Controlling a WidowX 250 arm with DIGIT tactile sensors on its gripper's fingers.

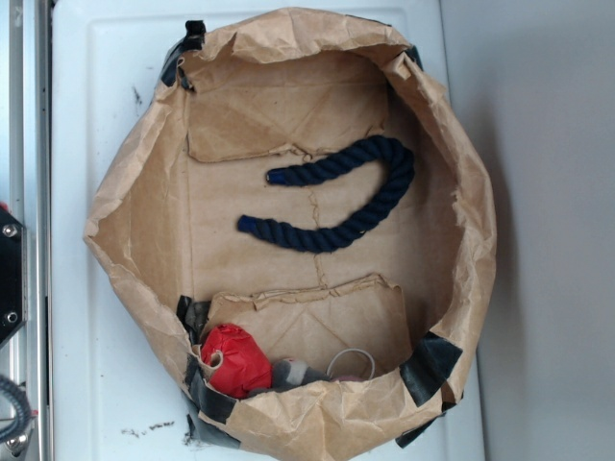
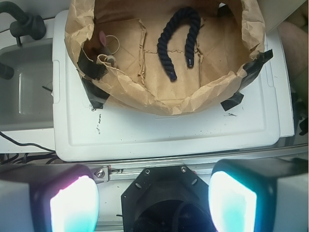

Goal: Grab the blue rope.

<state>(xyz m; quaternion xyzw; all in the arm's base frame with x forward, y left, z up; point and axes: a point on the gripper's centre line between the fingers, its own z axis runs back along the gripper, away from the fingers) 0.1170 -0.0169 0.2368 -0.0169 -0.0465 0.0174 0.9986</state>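
1. My pincer hangs released in the wrist view, its two glowing fingertips set wide apart at the bottom edge, grasping nothing and well short of the paper bag.
2. The blue rope lies bent in a hook shape on the bag's flat floor, its curve toward 3 o'clock in the exterior view and both blunt ends pointing toward 9 o'clock.
3. From the wrist, the same rope arches like a horseshoe, its bend at 12 o'clock and its ends trailing toward 6 o'clock, touching only the brown paper.
4. The bag stands open with its rim rolled down and crumpled, patched with strips of black tape at its corners.
5. A red ball-like object rests against the bag's inner wall at 7 o'clock in the exterior view, well apart from the rope, with a grey item and a pale ring just beside it.
6. The bag sits on a white counter, which carries a few dark specks near the bag's taped corner.
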